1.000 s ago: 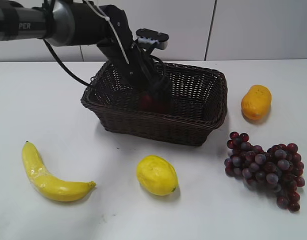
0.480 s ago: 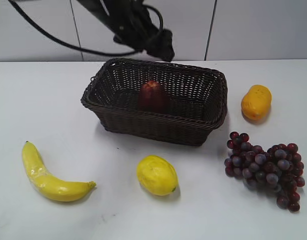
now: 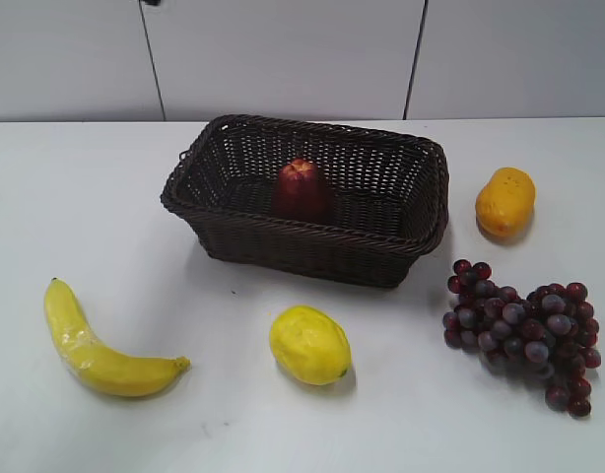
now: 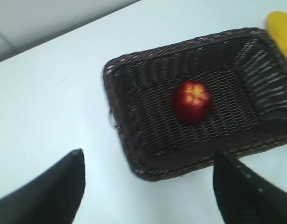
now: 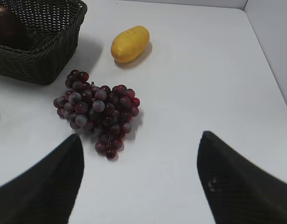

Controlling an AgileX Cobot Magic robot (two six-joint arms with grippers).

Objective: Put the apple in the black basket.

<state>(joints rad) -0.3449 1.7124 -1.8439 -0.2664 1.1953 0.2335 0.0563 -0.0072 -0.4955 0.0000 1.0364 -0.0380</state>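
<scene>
The dark red apple (image 3: 302, 188) stands upright inside the black basket (image 3: 312, 246), near its middle. The left wrist view shows the apple (image 4: 192, 101) from above on the floor of the basket (image 4: 134, 154). My left gripper (image 4: 148, 161) is open and empty, high above the table beside the basket's edge. My right gripper (image 5: 141, 140) is open and empty above bare table, near the grape bunch. A corner of the basket (image 5: 45, 65) and a dark edge of the apple (image 5: 8, 28) show at the top left of the right wrist view. Neither gripper shows in the exterior view.
A banana (image 3: 91, 345) lies at the front left and a lemon (image 3: 308, 344) in front of the basket. A purple grape bunch (image 3: 524, 330) (image 5: 96, 109) lies at the right, with an orange-yellow fruit (image 3: 504, 201) (image 5: 129, 44) behind it. A wall (image 5: 274, 42) bounds the table's right side.
My left arm has let go of the apple in the basket, lifted up and away, and left the exterior view. The apple stays where it was set.
</scene>
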